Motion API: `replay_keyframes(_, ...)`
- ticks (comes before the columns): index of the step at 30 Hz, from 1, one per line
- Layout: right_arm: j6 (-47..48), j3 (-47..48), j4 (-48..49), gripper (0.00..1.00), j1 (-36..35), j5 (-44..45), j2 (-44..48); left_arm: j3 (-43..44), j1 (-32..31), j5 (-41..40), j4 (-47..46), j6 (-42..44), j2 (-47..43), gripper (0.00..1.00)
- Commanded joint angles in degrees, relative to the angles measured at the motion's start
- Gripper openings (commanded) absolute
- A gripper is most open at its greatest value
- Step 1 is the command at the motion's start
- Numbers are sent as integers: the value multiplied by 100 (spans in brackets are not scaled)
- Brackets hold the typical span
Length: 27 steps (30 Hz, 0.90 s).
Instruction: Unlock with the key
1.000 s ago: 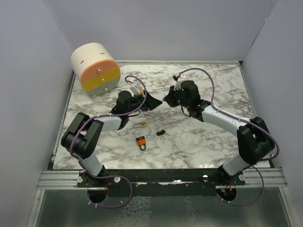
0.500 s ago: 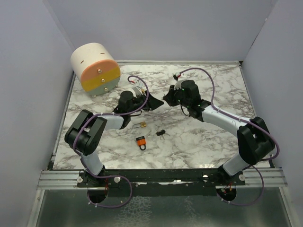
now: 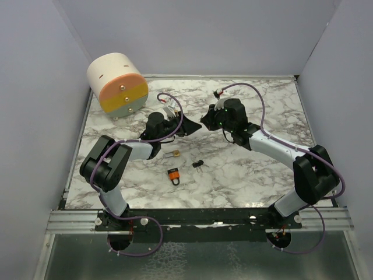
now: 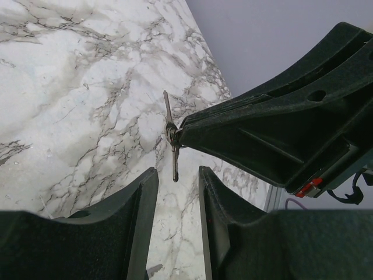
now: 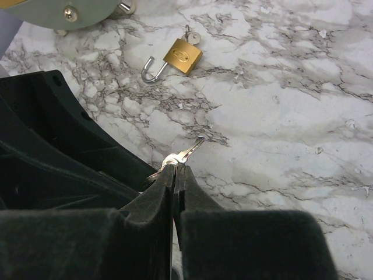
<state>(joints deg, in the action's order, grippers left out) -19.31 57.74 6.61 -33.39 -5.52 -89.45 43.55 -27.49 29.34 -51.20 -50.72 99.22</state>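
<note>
Left wrist: jaws of left gripper (image 4: 178, 174) narrower now; right gripper (image 4: 183, 132) pinching key (image 4: 174, 158).

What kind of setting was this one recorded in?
Most likely a lab test cell for robot manipulation: plain grey walls box in a marble-patterned tabletop, the left arm and right arm are bolted to a metal rail at its near edge, and an orange padlock and a brass padlock lie as props.
</note>
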Motion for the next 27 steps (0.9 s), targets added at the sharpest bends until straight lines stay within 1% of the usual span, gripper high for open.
replay_keyframes(1, -32, -41, 192, 1, -28, -124, 213, 86, -20, 40, -339, -43, 7, 35)
replay_keyframes(6, -37, -84, 203, 1, -28, -151, 244, 109, -20, 10, -351, -56, -5, 33)
replay_keyframes(11, -32, -100, 206, 1, -28, -164, 267, 110, -20, 11, -357, -70, 10, 27)
replay_keyframes(14, -28, -105, 200, 1, -23, -195, 262, 110, -20, 12, -356, -78, 14, 25)
replay_keyframes(16, -26, -113, 196, 1, -21, -204, 271, 118, -20, 2, -363, -80, 10, 22)
replay_keyframes(22, -28, -139, 197, 1, -27, -213, 287, 127, -20, -7, -364, -87, 2, 17)
replay_keyframes(25, -23, -159, 190, 1, -28, -213, 299, 137, -20, -7, -365, -87, -3, 6)
replay_keyframes(26, -28, -170, 196, 1, -28, -208, 303, 141, -20, 2, -364, -91, -3, 0)
replay_keyframes(27, -41, -174, 198, 1, -28, -198, 314, 137, -19, 11, -364, -88, 2, 0)
